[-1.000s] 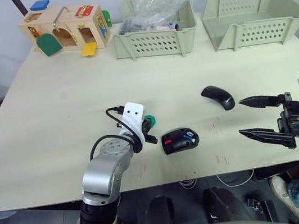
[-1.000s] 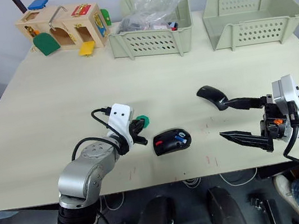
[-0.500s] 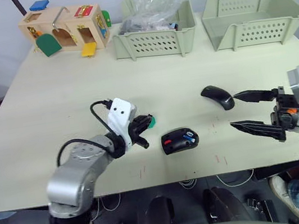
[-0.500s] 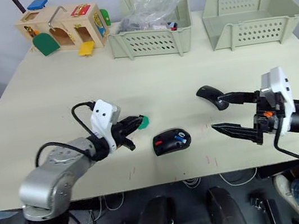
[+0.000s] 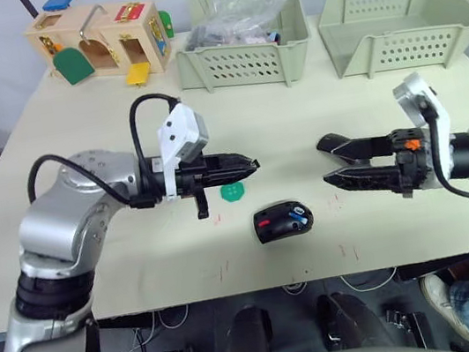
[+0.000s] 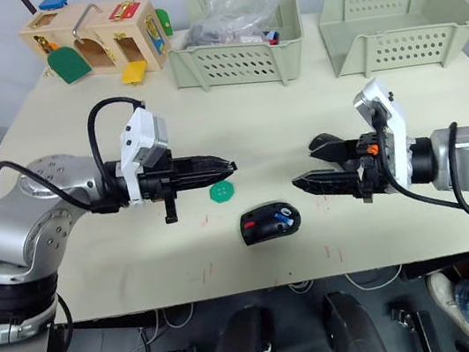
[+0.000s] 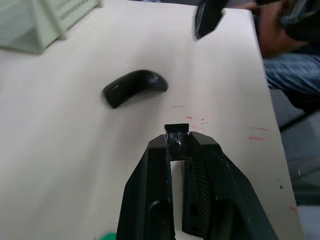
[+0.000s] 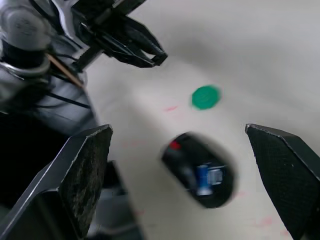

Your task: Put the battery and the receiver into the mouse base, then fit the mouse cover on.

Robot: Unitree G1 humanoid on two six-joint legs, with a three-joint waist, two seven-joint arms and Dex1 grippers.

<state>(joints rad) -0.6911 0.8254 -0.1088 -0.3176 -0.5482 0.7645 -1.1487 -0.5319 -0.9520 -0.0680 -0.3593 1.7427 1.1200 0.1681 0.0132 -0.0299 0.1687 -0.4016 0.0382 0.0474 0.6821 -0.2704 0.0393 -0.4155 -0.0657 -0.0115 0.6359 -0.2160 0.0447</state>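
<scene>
Evidently, in the left eye view, the left hand [image 5: 249, 166] is clamped on the receiver above the bench [image 5: 78, 147], presumably for insertion; the mouse base [image 5: 283, 220] (battery [image 5: 297, 213] seated, blue) lies below. From the left wrist, the receiver [image 7: 176, 135] is seen, a dark stub, beyond it the mouse cover [image 7: 134, 87]. From the right wrist, the right hand [image 8: 185, 165] is held wide apart.

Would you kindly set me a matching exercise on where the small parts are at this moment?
Things:
1. battery
2. receiver
3. cover
4. disc

States:
A. pinched in the left gripper
B. lying inside the base
C. green, lying loose
D. black, lying apart from the base

Pairs: 1-B, 2-A, 3-D, 4-C
</scene>
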